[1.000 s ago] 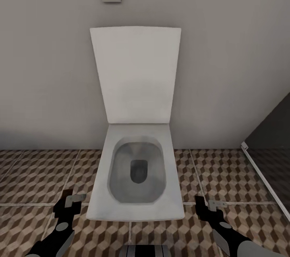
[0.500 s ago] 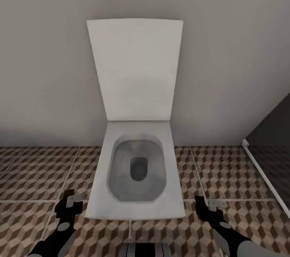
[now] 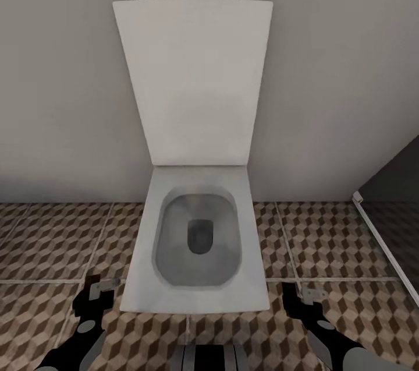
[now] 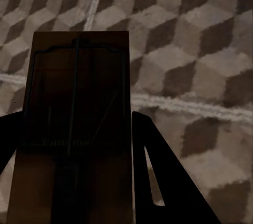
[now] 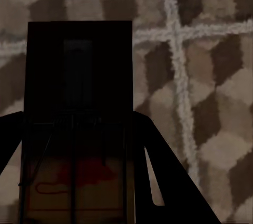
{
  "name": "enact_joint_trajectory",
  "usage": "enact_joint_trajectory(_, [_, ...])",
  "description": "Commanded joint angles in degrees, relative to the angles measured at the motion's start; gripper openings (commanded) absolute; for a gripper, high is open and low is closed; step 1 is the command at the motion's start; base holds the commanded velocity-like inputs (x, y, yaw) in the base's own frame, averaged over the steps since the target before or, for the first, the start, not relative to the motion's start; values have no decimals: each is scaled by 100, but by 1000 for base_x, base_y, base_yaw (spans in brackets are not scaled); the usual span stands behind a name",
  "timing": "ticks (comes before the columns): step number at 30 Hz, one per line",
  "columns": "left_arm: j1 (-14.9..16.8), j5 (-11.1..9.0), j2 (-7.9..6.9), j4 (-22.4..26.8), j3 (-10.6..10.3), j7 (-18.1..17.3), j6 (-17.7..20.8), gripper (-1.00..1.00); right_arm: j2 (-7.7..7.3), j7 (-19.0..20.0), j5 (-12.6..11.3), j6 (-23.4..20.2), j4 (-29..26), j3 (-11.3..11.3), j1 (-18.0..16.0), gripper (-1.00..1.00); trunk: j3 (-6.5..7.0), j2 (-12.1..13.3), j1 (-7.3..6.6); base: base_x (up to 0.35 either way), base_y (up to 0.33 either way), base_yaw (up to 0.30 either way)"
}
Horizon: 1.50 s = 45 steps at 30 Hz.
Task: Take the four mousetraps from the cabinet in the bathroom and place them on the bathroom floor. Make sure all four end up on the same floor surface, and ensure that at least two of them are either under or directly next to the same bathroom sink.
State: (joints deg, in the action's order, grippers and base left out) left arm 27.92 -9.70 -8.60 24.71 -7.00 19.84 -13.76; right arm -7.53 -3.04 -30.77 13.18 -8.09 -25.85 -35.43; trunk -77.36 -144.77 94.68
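Right now each end effector is closed on a mousetrap: left end effector (image 3: 100, 291) lower left, mousetrap (image 4: 74, 129); right end effector (image 3: 304, 296) lower right, mousetrap (image 5: 76, 129). Both hang low over the bathroom floor (image 3: 52, 243) beside the toilet (image 3: 196, 243), probably ready for setting down.

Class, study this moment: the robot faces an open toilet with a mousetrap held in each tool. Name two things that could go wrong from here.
1. The robot faces the open toilet, not a sink; traps set down here may not count as beside one.
2. The left tool and right tool flank the bowl closely; rolling forward could knock the left mousetrap or right mousetrap loose onto the tiled floor.
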Motion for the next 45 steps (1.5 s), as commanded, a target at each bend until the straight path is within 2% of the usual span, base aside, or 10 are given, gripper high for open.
enact_joint_trajectory(1, [3, -40, -1, -2, -49, 45, -15, -100, -6, -32, -43, 13, -11, -48, -1, -100, -4, -2, -1, 0, 0, 0])
enact_joint_trajectory(3, [3, -40, 12, -2, -50, 42, -14, -100, -42, -35, -43, 18, -39, -45, 0, -100, -4, -2, -1, 0, 0, 0])
enact_joint_trajectory(8, [3, -48, 7, 3, -55, 31, -6, -100, -280, -39, -51, 22, -404, -36, 1, -100, -4, -2, -1, 0, 0, 0])
enact_joint_trajectory(11, [12, -49, -1, 7, -56, -38, 7, -100, -318, -39, -50, 19, -525, -32, -2, -100, -4, -2, -1, 0, 0, 0])
enact_joint_trajectory(16, [113, -44, 8, 119, -55, -363, 116, -100, -334, -39, -45, 18, -685, -34, -7, -100, -4, -2, -1, 0, 0, 0])
enact_joint_trajectory(18, [175, -42, 3, 191, -51, -469, 394, -100, -336, -39, -45, 18, -716, -34, -7, -100, -4, -2, -1, 0, 0, 0])
enact_joint_trajectory(21, [207, -41, 11, 234, -48, -505, 696, -100, -337, -39, -45, 18, -731, -34, -8, -100, -4, -2, -1, 0, 0, 0])
enact_joint_trajectory(24, [224, -41, 10, 314, -47, -494, 794, -100, -337, -39, -44, 17, -735, -34, -8, -100, -4, -2, -1, 0, 0, 0])
enact_joint_trajectory(36, [232, -30, -11, 377, -38, -481, 734, -100, -329, -40, -43, 17, -738, -34, -8, -100, -4, -2, -1, 0, 0, 0])
enact_joint_trajectory(45, [232, -19, -13, 342, -38, -481, 735, -100, -328, -41, -43, 17, -738, -34, -8, -100, -204, -14, 22, 0, 0, 0])
